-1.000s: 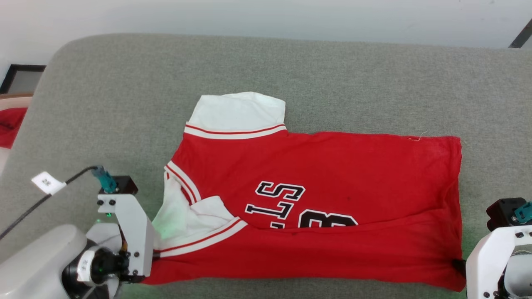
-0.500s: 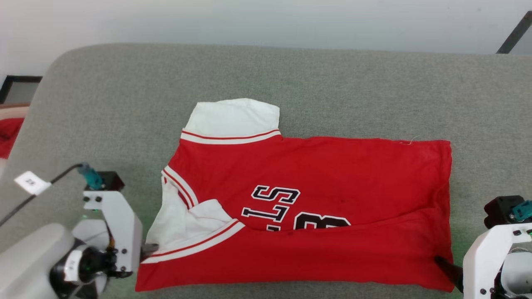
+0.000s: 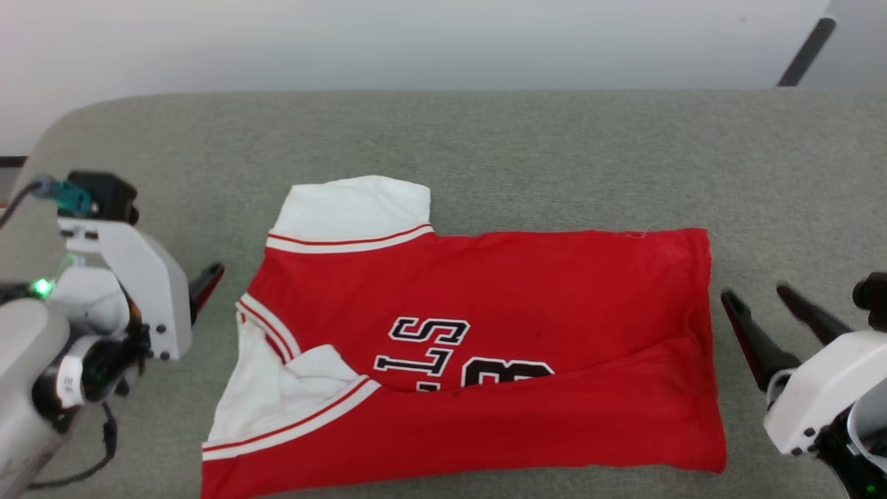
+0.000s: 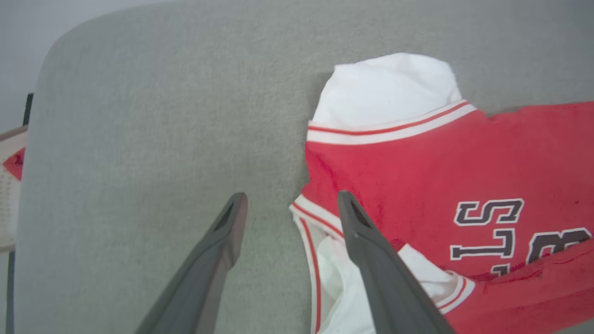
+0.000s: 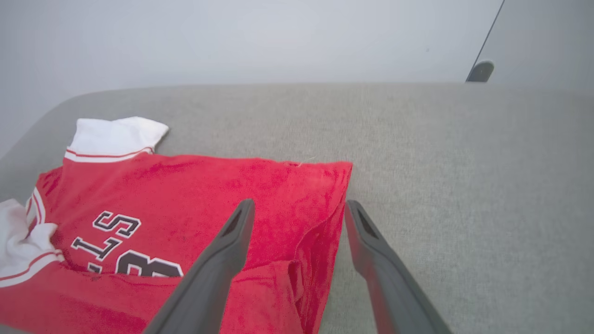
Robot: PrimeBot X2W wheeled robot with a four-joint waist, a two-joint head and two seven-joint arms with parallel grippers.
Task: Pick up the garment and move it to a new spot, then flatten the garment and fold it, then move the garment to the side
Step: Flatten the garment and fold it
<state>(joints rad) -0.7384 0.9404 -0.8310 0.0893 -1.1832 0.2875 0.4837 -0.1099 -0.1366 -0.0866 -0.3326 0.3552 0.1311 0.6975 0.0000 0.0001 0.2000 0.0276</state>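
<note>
The garment (image 3: 485, 305) is a red shirt with white sleeves and striped trim, lying flat on the grey cushion (image 3: 485, 138). Its near long edge is folded up over the lower half of the black-and-white lettering. One white sleeve (image 3: 350, 208) sticks out at the far left, the other (image 3: 277, 388) lies bunched at the near left. My left gripper (image 3: 204, 284) hovers open just left of the collar end, holding nothing; in the left wrist view its fingers (image 4: 291, 197) straddle the collar trim of the garment (image 4: 417, 171). My right gripper (image 3: 755, 292) stands open beside the hem end, above the edge of the garment (image 5: 185, 195), fingers (image 5: 300, 204) apart.
The cushion's rounded corner (image 3: 62, 132) curves off at the far left, with a pale wall behind. A dark slanted bar (image 3: 804, 52) shows at the upper right. A red-and-pale item (image 4: 14, 162) lies beyond the cushion's left side. Bare cushion extends right of the garment (image 3: 797, 194).
Both grippers, shut on the garment's near corners a second ago, have opened, let go and drawn away to its left and right ends. The head camera has also shifted.
</note>
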